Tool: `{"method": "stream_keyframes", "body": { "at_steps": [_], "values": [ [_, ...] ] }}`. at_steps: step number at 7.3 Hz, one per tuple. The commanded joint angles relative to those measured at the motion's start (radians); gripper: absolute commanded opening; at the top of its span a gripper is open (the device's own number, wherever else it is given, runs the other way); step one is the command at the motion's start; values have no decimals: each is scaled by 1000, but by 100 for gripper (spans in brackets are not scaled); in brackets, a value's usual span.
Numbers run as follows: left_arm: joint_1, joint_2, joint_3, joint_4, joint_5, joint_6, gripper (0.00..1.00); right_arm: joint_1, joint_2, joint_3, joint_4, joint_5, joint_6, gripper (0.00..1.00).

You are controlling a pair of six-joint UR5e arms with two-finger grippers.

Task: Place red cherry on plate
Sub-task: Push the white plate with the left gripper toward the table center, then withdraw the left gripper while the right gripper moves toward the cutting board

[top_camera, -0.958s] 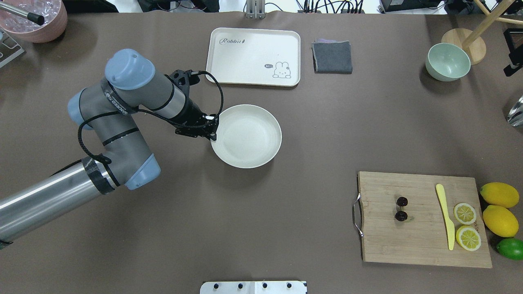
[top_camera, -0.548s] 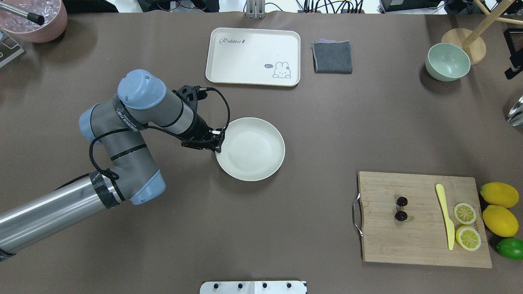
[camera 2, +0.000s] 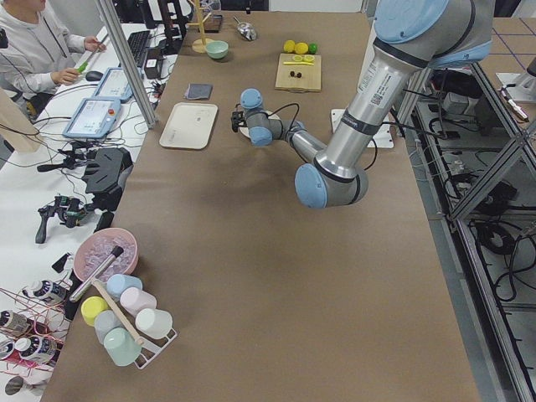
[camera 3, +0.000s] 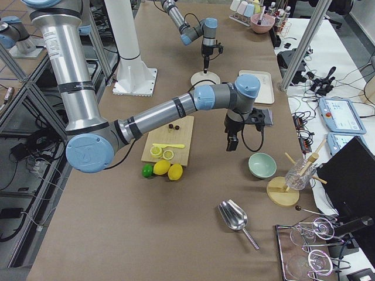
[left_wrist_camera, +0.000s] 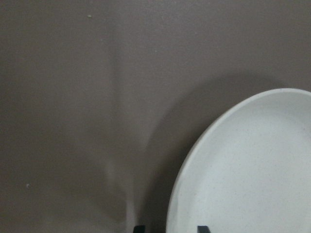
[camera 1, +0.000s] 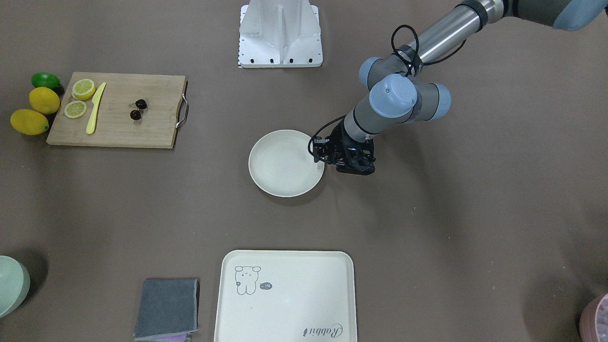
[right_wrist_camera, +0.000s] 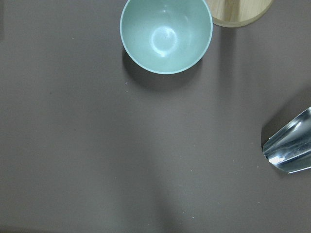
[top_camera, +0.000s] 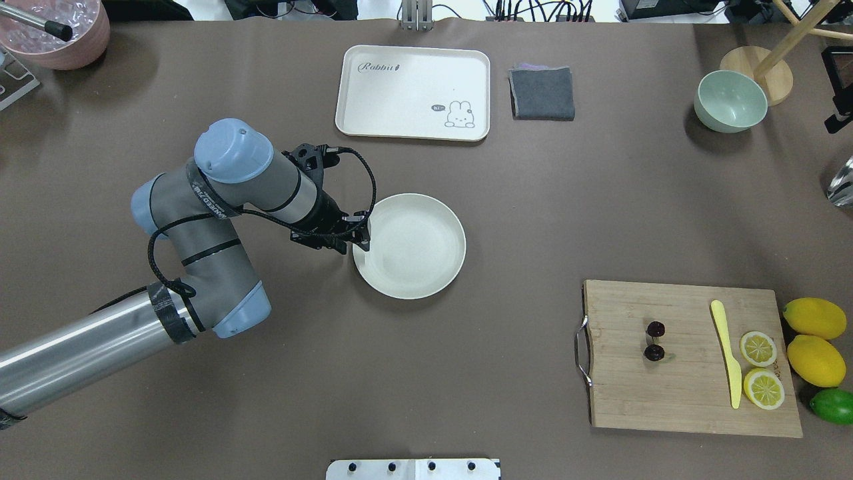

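Note:
The red cherry (top_camera: pixel 654 353), two dark glossy fruits, lies on the wooden cutting board (top_camera: pixel 686 400) at my right; it also shows in the front-facing view (camera 1: pixel 136 114). The off-white plate (top_camera: pixel 426 260) rests flat near the table's middle. My left gripper (top_camera: pixel 360 241) sits at the plate's left rim, opening to let it go. In the left wrist view the plate (left_wrist_camera: pixel 252 170) fills the lower right, and two dark fingertips (left_wrist_camera: pixel 139 227) straddle its rim. My right gripper (camera 3: pixel 231 140) hangs above the table near the green bowl; whether it is open or shut I cannot tell.
A yellow knife (top_camera: pixel 728 353), two lemon halves (top_camera: pixel 758 348), whole lemons (top_camera: pixel 814 318) and a lime (top_camera: pixel 833 405) crowd the board's right side. A rabbit tray (top_camera: pixel 413 80), grey cloth (top_camera: pixel 542 93) and green bowl (top_camera: pixel 730 100) line the far edge. A metal scoop (right_wrist_camera: pixel 291 150) lies nearby.
My left gripper and the plate have moved together toward me and slightly right, mostly in the first half second. The cherry has stayed put.

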Motion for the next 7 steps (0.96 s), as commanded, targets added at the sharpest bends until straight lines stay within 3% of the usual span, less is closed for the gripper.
{"method": "stream_keyframes", "body": {
  "at_steps": [1, 2, 5, 7],
  "values": [
    [-63, 20, -16, 8, -58, 10, 98, -1, 14, -5, 0, 32, 0, 100],
    [-154, 49, -18, 10, -170, 70, 98, -1, 40, -5, -11, 51, 2, 100],
    [-352, 177, -13, 10, -301, 323, 97, -62, 46, 43, -3, 91, 49, 100],
    [-431, 242, -19, 8, -366, 416, 97, -132, 27, 185, -8, 82, 240, 100]
  ]
}}
